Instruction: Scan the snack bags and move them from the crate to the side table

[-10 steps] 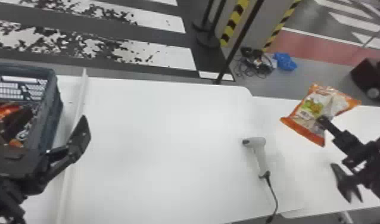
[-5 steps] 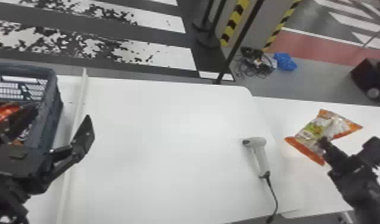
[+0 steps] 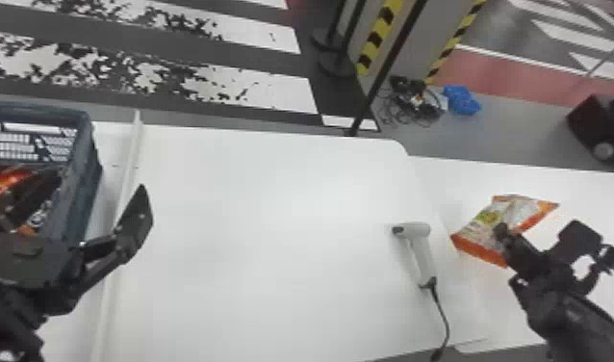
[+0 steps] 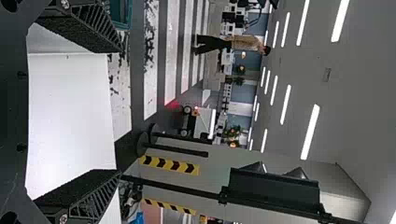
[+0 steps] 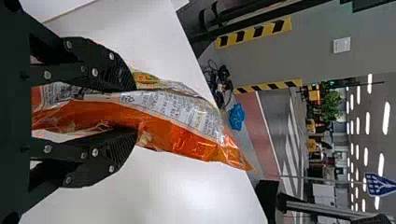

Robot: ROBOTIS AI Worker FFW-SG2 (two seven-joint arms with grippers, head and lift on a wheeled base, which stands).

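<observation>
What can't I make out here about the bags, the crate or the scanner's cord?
- How many snack bags the crate holds: head view, cut off by the left edge, partly covered by the left arm.
- The cord's far end: head view, cut off by the bottom edge.
- The held bag's pinched parts: right wrist view, behind the jaws.

Glossy, crinkled plastic film forms the snack bag (image 5: 182,142) in the right hand (image 3: 502,233), whose black fingers (image 5: 100,154) look matt, with finely ridged inner faces. Beneath that hand, the white counter (image 3: 465,180) is smooth, with a soft sheen. Left of it, the scanner (image 3: 422,255) looks like smooth plastic. Beside the left hand (image 3: 87,204), the crate (image 3: 87,159) looks like duller, rigid plastic.
</observation>
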